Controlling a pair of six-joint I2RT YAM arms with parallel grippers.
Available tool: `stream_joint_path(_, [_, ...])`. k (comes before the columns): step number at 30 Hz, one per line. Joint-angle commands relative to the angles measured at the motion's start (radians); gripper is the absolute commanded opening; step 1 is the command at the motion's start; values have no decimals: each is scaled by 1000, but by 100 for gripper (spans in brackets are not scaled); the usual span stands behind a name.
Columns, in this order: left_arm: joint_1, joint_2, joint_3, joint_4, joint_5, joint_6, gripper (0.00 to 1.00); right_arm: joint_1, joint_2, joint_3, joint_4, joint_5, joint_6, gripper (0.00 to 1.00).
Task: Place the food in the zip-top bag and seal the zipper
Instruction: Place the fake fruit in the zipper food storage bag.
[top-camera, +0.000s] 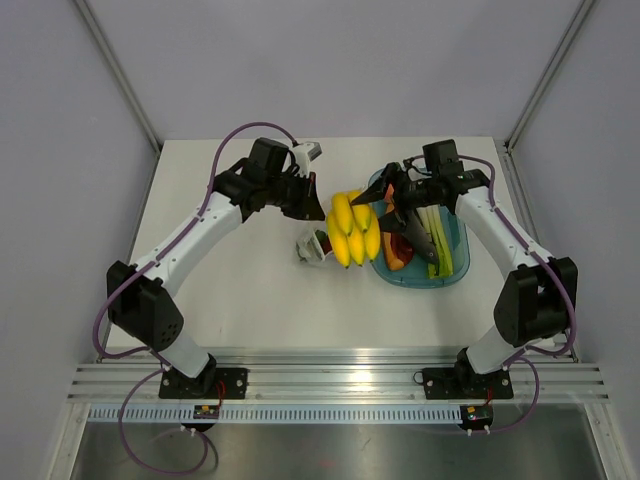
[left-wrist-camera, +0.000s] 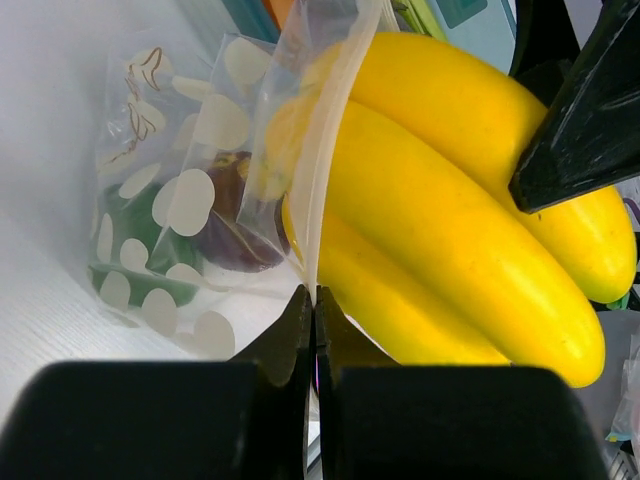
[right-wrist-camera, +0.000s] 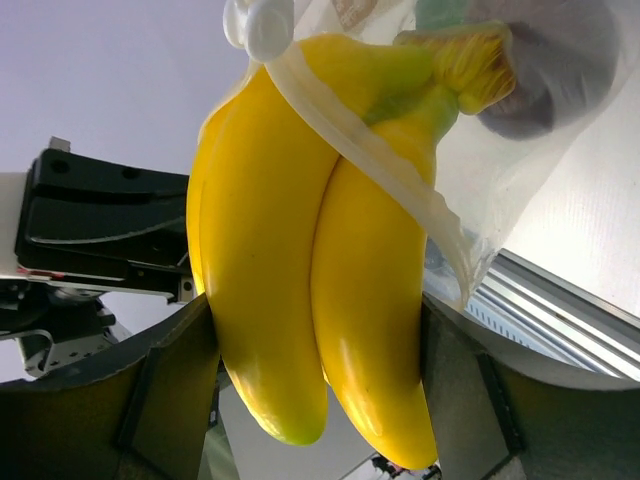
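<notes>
Loading is the step in hand: your right claw (right-wrist-camera: 318, 370) is opening around the yellow banana bunch (right-wrist-camera: 300, 260), whose stem end sits inside the mouth of the zip-top bag (left-wrist-camera: 180, 200), while your left claw (left-wrist-camera: 314, 305) is pinched together on the mouth edge, apparently on the zipper (left-wrist-camera: 325, 150) strip itself. A dark red apple (left-wrist-camera: 235, 235) shows through the plastic, and more food (top-camera: 437, 245) lies on the teal tray (top-camera: 425, 282) near the bag on the bench (top-camera: 240, 290). Push the bunch lengthwise until it clears the zipper; sealing should wait until the tray pieces are bagged.
</notes>
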Motion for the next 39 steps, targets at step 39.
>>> stream_joint_path(39, [-3, -35, -31, 46, 2, -57, 0, 199, -463, -381, -25, 662, -106, 62])
